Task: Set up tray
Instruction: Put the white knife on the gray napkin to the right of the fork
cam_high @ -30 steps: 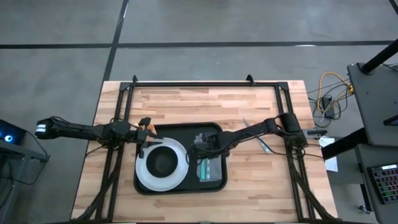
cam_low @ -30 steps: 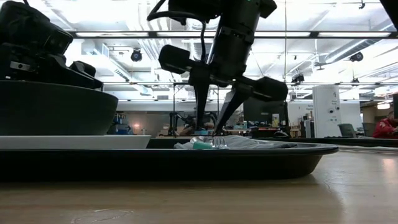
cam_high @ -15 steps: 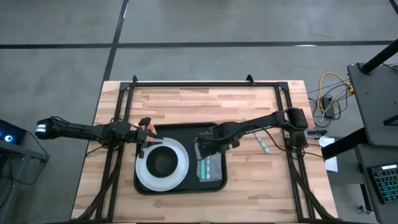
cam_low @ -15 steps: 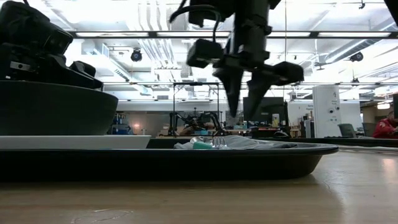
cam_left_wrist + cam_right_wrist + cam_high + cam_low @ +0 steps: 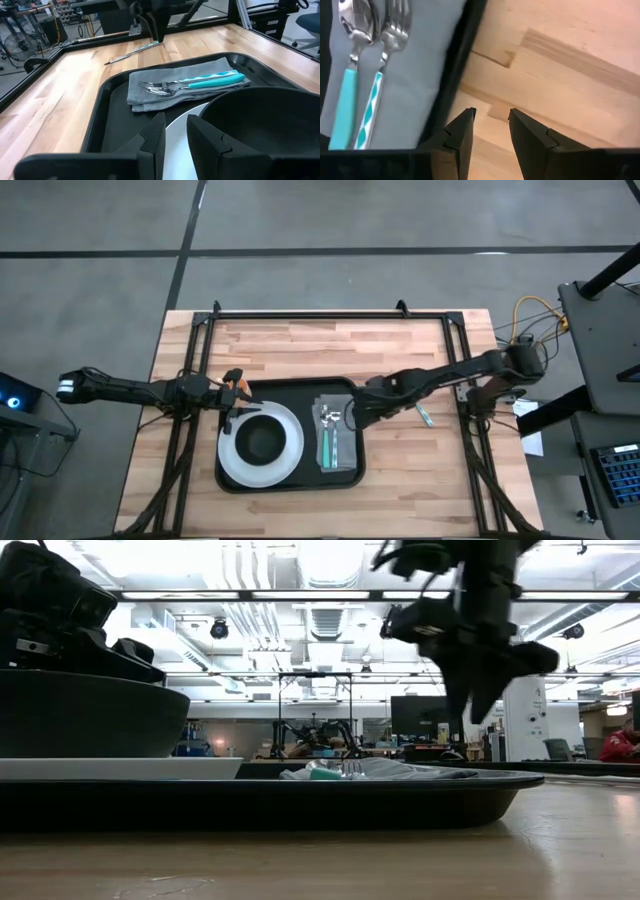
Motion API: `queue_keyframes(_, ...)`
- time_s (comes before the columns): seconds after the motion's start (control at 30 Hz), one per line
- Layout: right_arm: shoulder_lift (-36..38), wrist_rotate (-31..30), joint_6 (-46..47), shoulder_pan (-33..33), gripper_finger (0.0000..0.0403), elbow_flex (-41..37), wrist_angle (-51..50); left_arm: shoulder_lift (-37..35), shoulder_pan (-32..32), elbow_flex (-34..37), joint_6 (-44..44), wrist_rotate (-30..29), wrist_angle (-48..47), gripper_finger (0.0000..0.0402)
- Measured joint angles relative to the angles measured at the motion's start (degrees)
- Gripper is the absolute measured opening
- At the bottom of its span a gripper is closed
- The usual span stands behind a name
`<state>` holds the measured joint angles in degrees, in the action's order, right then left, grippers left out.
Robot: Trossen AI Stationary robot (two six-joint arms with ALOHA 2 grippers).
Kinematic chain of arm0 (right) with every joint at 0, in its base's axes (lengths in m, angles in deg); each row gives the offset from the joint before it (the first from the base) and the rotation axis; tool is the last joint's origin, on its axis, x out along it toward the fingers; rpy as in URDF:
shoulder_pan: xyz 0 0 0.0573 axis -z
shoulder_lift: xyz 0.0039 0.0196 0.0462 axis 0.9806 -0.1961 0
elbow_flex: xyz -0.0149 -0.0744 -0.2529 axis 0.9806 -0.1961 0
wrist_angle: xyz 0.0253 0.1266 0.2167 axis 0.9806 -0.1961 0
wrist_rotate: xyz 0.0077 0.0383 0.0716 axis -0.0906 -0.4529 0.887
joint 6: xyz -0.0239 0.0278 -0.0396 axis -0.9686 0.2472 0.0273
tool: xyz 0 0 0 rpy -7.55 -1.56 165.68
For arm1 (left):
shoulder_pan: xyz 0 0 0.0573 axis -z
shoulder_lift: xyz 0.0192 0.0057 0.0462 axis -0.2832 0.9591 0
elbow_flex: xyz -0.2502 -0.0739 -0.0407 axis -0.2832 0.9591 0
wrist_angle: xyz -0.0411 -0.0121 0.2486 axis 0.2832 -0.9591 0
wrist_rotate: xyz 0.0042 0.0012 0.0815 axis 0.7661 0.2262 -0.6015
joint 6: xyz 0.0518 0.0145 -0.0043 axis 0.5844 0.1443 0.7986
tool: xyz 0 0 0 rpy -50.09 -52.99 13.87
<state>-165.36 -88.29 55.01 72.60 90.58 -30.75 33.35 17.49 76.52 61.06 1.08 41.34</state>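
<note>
The black tray lies mid-table. On it stand a white plate with a black bowl and, to the right, a folded grey cloth. On the cloth lie a teal-handled spoon and fork. My right gripper hangs open and pointing down over the tray's right rim, nothing between its fingers. My left gripper stands by the tray's far left corner, just above the plate's edge, a small gap between its fingers and nothing in it.
A knife lies on the bare wood right of the tray, also seen as the knife in the left wrist view. Black frame rails run along the table's far, left and right sides.
My right gripper has gone from above the grey cloth toward the table's right edge, rising a little and rolling about its own axis. It now hangs over the tray's right rim. Spoon and fork stay on the cloth.
</note>
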Motion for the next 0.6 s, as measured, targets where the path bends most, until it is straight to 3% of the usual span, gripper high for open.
queue_keyframes(0.6, 20.1, 0.0, -9.8, 3.7, 0.0116, -20.5, 0.9, 0.0, 0.0, 0.0, 0.0, 0.0, 0.0, 0.0062)
